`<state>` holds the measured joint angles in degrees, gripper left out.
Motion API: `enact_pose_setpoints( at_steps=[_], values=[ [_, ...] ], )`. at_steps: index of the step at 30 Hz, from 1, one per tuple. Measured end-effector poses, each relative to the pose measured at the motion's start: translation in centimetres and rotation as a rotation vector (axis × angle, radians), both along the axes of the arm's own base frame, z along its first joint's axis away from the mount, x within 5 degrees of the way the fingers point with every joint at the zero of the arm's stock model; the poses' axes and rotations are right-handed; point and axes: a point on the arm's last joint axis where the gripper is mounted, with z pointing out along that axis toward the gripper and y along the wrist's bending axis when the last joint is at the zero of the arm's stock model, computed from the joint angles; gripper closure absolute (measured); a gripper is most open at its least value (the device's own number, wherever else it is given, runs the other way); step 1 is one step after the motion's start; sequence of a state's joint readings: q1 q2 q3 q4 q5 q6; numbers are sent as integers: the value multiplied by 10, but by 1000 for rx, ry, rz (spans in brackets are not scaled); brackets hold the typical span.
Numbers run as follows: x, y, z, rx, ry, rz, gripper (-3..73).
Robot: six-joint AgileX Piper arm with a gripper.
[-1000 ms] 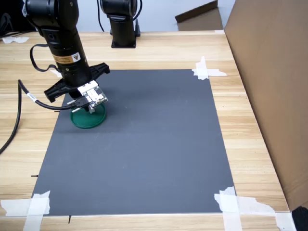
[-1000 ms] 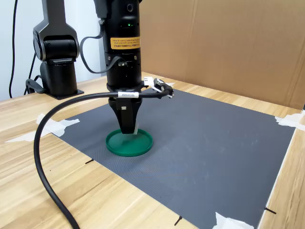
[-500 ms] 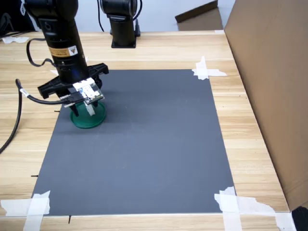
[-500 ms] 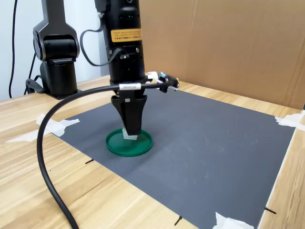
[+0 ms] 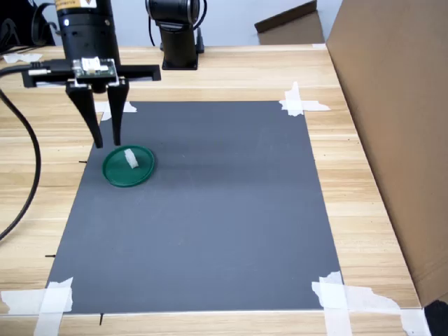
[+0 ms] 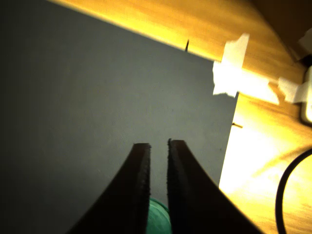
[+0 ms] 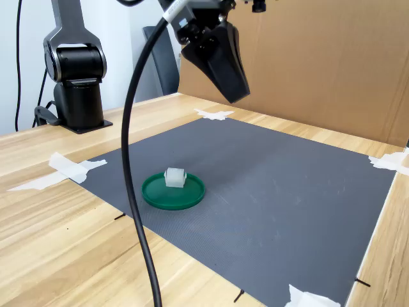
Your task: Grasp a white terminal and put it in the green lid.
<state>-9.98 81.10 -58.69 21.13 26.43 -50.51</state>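
The white terminal (image 5: 130, 158) (image 7: 174, 177) lies inside the green lid (image 5: 117, 175) (image 7: 160, 196), near the mat's left edge in the first exterior view. My gripper (image 5: 106, 143) (image 7: 236, 96) hangs well above the mat, clear of both, and is open by a narrow gap with nothing between its black fingers. In the wrist view the gripper (image 6: 158, 144) points at bare mat. Only a sliver of the green lid (image 6: 158, 217) shows between the fingers there, and the terminal is hidden.
A dark grey mat (image 5: 210, 210) is taped at its corners to the wooden table (image 5: 364, 175). A cardboard wall (image 5: 399, 105) stands along the first exterior view's right. A black arm base (image 5: 178, 42) sits at the back. My black cable (image 7: 137, 192) hangs beside the lid.
The gripper has let go of the white terminal, which now rests in the green lid. It has risen straight off the lid and swung upward.
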Motion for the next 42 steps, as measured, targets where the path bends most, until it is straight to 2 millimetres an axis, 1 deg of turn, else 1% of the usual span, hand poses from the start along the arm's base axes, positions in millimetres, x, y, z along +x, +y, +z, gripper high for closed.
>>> enact_pose_setpoints(
  at_steps=[1, 3, 5, 6, 7, 8, 9, 11, 14, 16, 18, 19, 20, 21, 22, 23, 25, 27, 28, 29, 32, 34, 35, 37, 42],
  values=[
    [-4, 2, 8, 23, -29, -10, 636],
    [-7, 3, 13, 40, -48, -17, 663],
    [-14, 6, 25, 82, -94, -33, 695],
    [-32, 12, 54, 183, -200, -73, 716],
    [-42, 15, 66, 228, -245, -91, 720],
    [-59, 17, 81, 270, -317, -118, 720],
    [-69, 18, 85, 282, -356, -134, 720],
    [-76, 18, 87, 285, -384, -147, 720],
    [-94, 18, 85, 280, -454, -177, 720],
    [-119, 19, 77, 279, -524, -211, 721],
    [-131, 20, 72, 291, -556, -227, 721],
    [-146, 21, 67, 315, -609, -252, 721],
    [-154, 21, 65, 332, -632, -262, 721],
    [-172, 23, 58, 384, -687, -287, 721],
    [-184, 25, 52, 416, -714, -298, 721],
    [-191, 26, 46, 431, -728, -304, 721],
    [-208, 29, 21, 404, -728, -288, 721],
    [-214, 32, 9, 369, -724, -249, 721],
    [-227, 41, -13, 330, -723, -146, 721],
    [-230, 42, -19, 334, -724, -133, 721],
    [-236, 43, -28, 339, -738, -120, 721],
    [-240, 43, -41, 340, -738, -118, 721],
    [-242, 43, -52, 338, -733, -118, 721],
    [-246, 43, -60, 337, -745, -117, 721],
    [-250, 43, -62, 342, -781, -111, 721]
  ],
)
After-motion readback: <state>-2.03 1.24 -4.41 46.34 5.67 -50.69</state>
